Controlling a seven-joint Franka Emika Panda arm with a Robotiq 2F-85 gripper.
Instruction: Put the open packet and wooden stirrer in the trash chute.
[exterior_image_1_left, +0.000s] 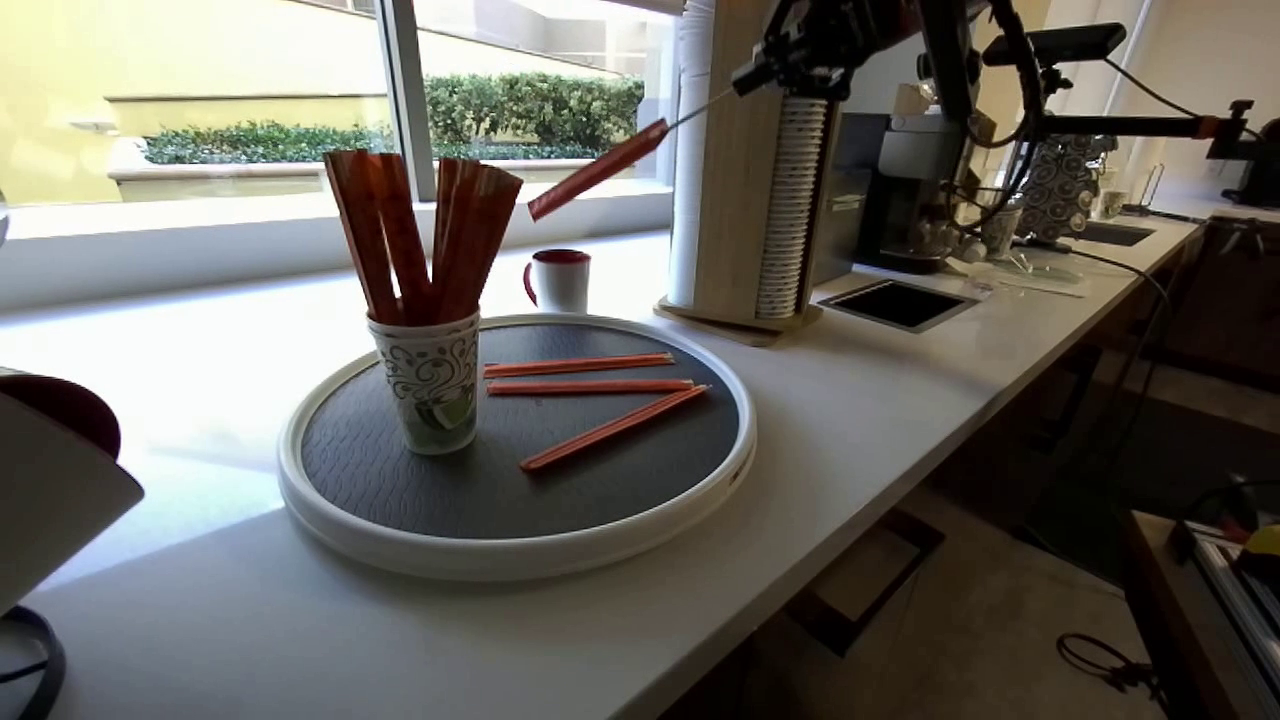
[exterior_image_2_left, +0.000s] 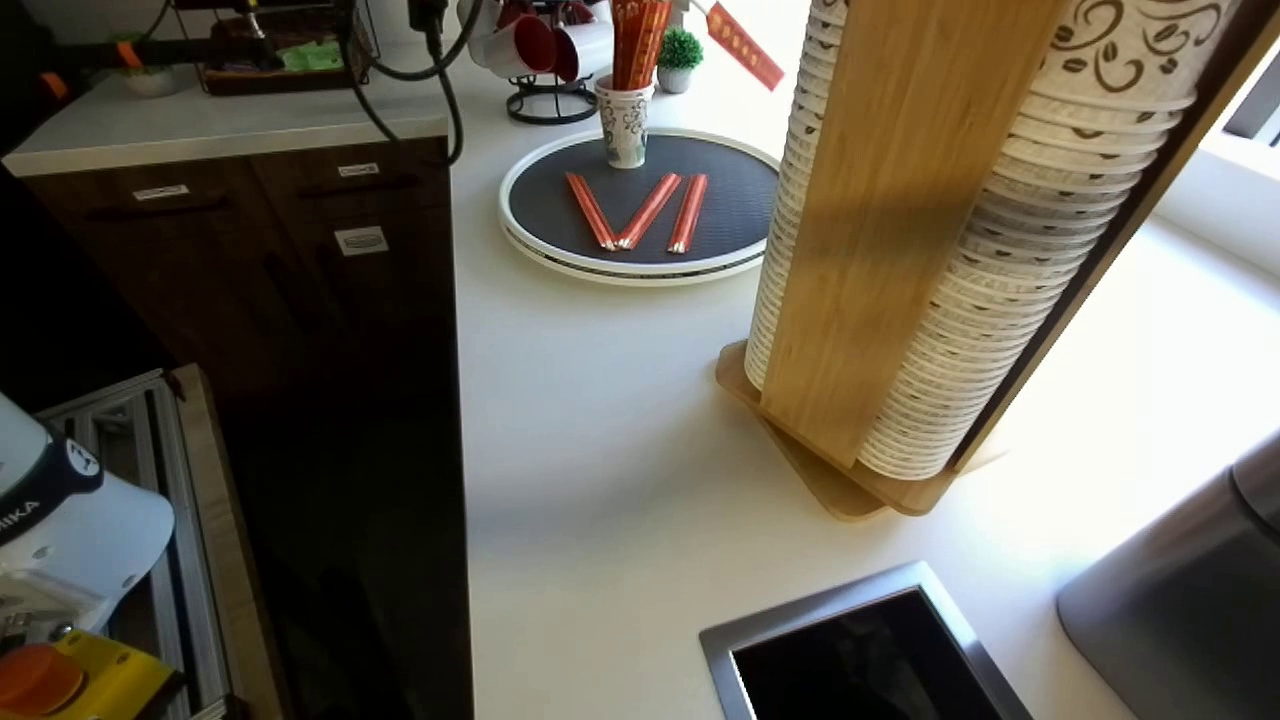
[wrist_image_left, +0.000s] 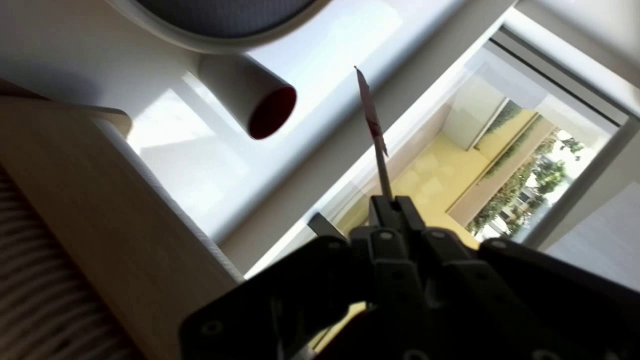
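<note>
My gripper (exterior_image_1_left: 738, 80) is shut on the wooden stirrer (exterior_image_1_left: 700, 108) by its end, up beside the cup stand; its fingertips (wrist_image_left: 395, 202) nearly meet in the wrist view. The open packet (exterior_image_1_left: 600, 170), a red-orange sleeve, sits over the stirrer's far end and hangs tilted down above the counter. The packet shows in an exterior view (exterior_image_2_left: 745, 45) and in the wrist view (wrist_image_left: 371, 110), where the stirrer (wrist_image_left: 383, 172) runs into the jaws. The trash chute, a square black opening with a metal rim (exterior_image_1_left: 945, 313), is set in the counter beyond the stand; its rim shows closer in an exterior view (exterior_image_2_left: 820, 609).
A tall wooden cup stand (exterior_image_1_left: 740, 200) stands between the packet and the chute. A round tray (exterior_image_1_left: 515, 555) holds a patterned cup (exterior_image_1_left: 435, 385) of sleeves and three loose sleeves. A mug (exterior_image_1_left: 565, 285) stands by the window. A grey canister (exterior_image_2_left: 1190, 600) stands near the chute.
</note>
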